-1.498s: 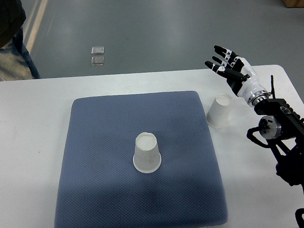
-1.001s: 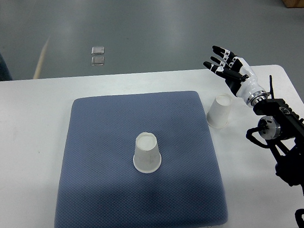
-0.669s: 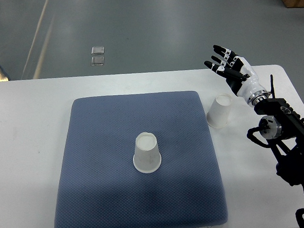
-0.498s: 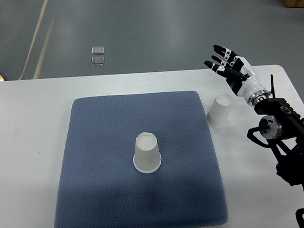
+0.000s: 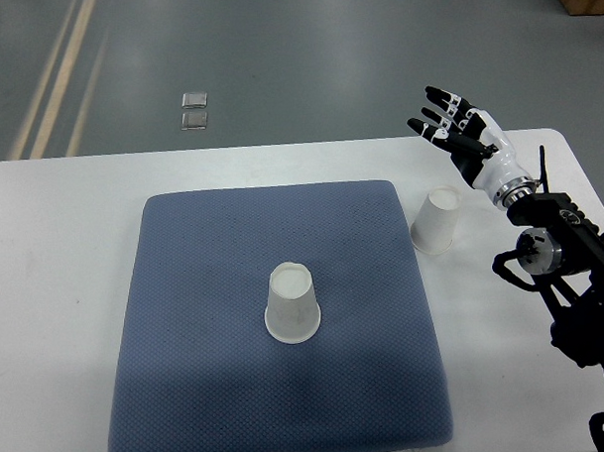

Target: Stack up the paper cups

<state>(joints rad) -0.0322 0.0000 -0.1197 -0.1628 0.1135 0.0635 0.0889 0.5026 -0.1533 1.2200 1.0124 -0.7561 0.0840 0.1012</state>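
Probably the two paper cups are very light, thin and easy to squash, so they should be held softly around the sides.

One cup [image 5: 292, 305] is set upside down on the blue mat [image 5: 201, 282], near its middle. The other cup [image 5: 436, 220] is set upside down on the white table [image 5: 53, 237], just beside the mat's right edge.

The right hand [image 5: 454, 129] is held up above the second cup, fingers spread, with nothing held.

A grey floor is seen behind the table.

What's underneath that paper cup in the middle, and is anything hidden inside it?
The middle cup stands upside down on the blue mat, which lies on the white table. Its closed bottom faces up, so whatever might be inside is covered and cannot be seen.
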